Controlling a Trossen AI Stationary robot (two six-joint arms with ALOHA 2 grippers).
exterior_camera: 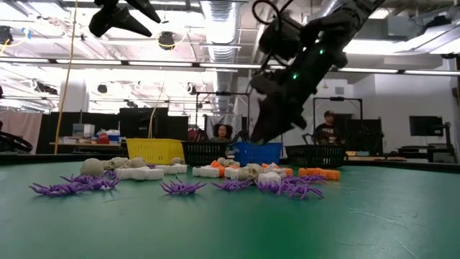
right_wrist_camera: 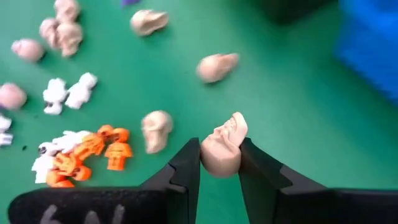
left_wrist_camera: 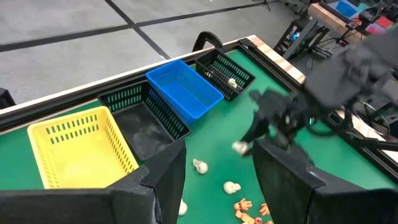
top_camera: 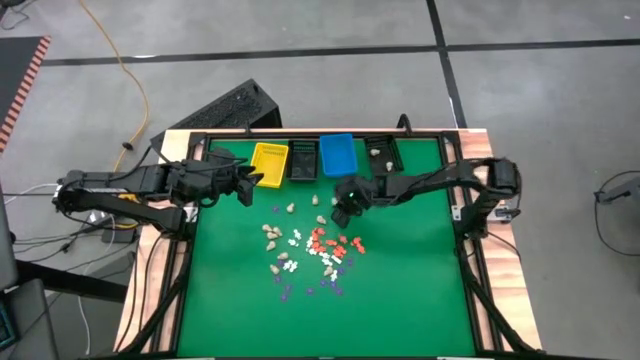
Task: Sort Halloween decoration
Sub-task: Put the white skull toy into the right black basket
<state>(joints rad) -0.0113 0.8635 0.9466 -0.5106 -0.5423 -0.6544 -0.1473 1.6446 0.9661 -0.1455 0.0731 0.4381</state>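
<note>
- My right gripper point(right_wrist_camera: 219, 163) has its fingers pinched on one beige skull point(right_wrist_camera: 224, 149), low over the green table point(top_camera: 400, 300), just near of the blue bin point(top_camera: 337, 154).
- I'd say lift straight up before swinging toward a bin, so I don't clip the loose skulls alongside.
- The grip looks shallow, so I'd go slow or it may pop out.
- Left gripper point(left_wrist_camera: 217, 177) hangs by the yellow bin point(top_camera: 269, 162), fingers spread and empty.
- The other decorations point(top_camera: 315, 255) sit mid-table: beige skulls, white and orange figures, purple spiders nearest me.
</note>
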